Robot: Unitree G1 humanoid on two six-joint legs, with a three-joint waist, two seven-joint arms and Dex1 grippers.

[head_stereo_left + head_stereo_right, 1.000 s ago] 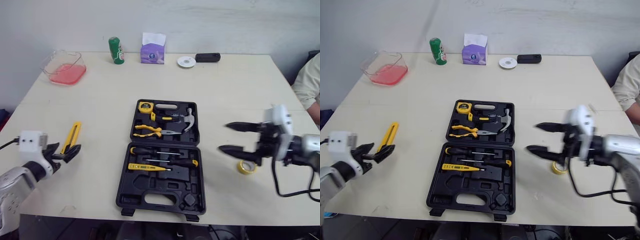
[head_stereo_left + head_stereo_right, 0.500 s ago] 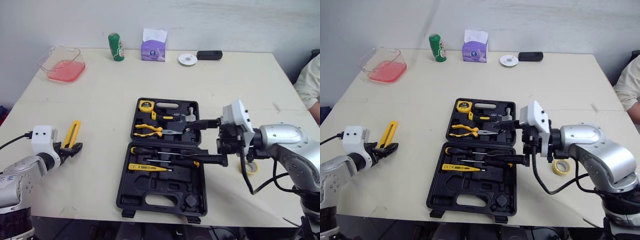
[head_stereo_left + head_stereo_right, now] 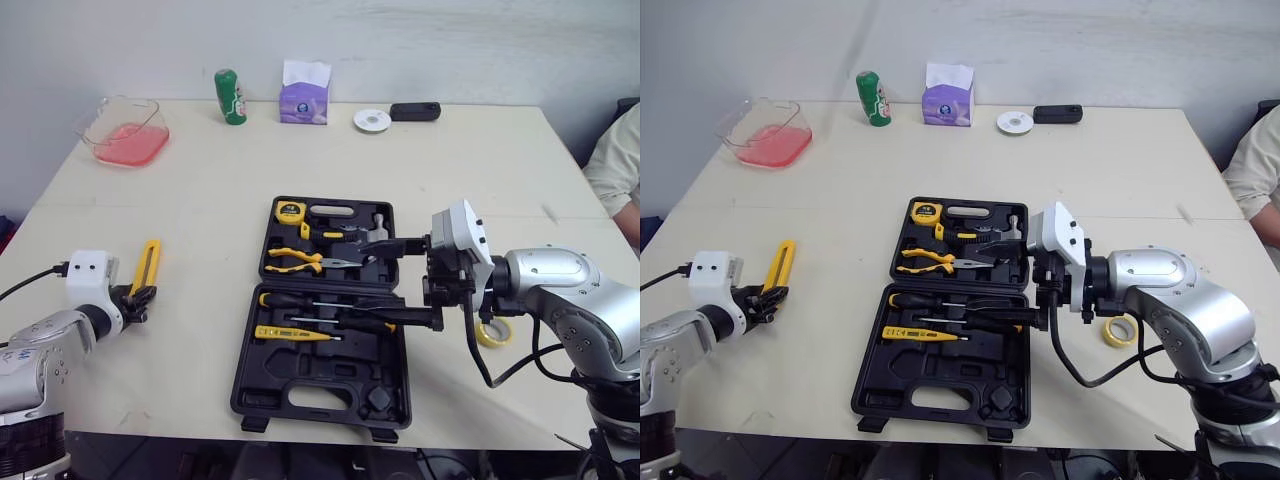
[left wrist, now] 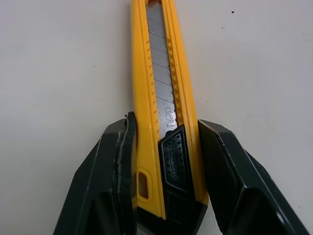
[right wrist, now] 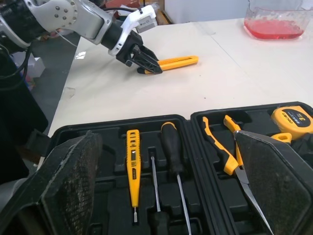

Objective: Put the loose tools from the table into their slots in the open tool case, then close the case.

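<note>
The black tool case [image 3: 250, 380] lies open at mid-table, holding a tape measure, pliers, a hammer, screwdrivers and a yellow tester pen. A yellow utility knife [image 3: 148, 262] lies flat on the table to the left. My left gripper [image 3: 135, 297] is shut on its near end; in the left wrist view both fingers [image 4: 117, 156] press the knife's [image 4: 164, 83] sides. My right gripper [image 3: 400, 282] hovers wide open over the case's right side, holding nothing. A yellow tape roll [image 3: 490, 333] lies on the table right of the case, beside my right arm.
Along the far edge stand a clear container of red liquid [image 3: 125, 133], a green can [image 3: 231, 97], a purple tissue box [image 3: 304, 95], a white disc [image 3: 372, 120] and a black object [image 3: 414, 111]. A person's sleeve [image 3: 615, 165] shows at the right edge.
My right gripper swung left from above the tape roll to over the case, still open. My left gripper moved up to the knife's near end and closed on it.
</note>
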